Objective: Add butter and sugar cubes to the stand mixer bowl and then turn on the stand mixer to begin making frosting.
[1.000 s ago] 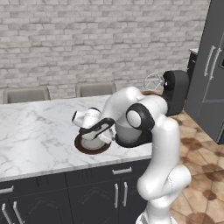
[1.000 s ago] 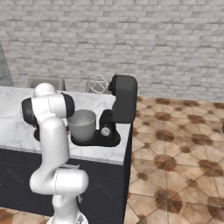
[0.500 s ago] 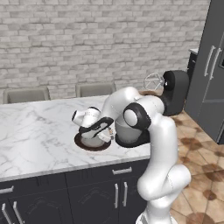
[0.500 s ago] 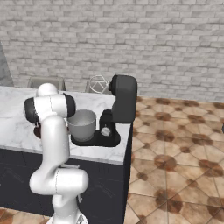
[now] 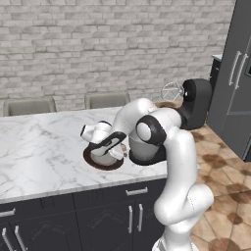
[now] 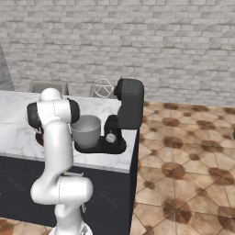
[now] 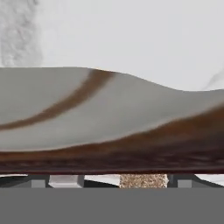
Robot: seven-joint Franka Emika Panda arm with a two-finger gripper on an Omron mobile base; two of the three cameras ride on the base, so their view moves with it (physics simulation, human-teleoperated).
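small tan grainy sugar cube (image 7: 143, 180): seen low in the hand view, between my two fingertips, at the near rim of the flat dark brown-rimmed plate (image 5: 93, 162). cannot tell yet whether the pads touch it.

handling, my judgement: light, stiff but crumbly at corners, rough enough not to slip. take it across two flat opposite faces, square on, gentle squeeze. too hard and it may chip; off-centre and it may twist out.

my claw (image 5: 113, 147) is spread to full width, low over the plate on the white marble surface (image 5: 39, 147), holding nothing that i can confirm.

round deep grey metal bowl (image 6: 86, 131) sits on the black stand mixer (image 6: 124, 114) at the surface's end, just beside the plate. mixer head tilted up, wire whisk (image 6: 103, 88) raised clear.
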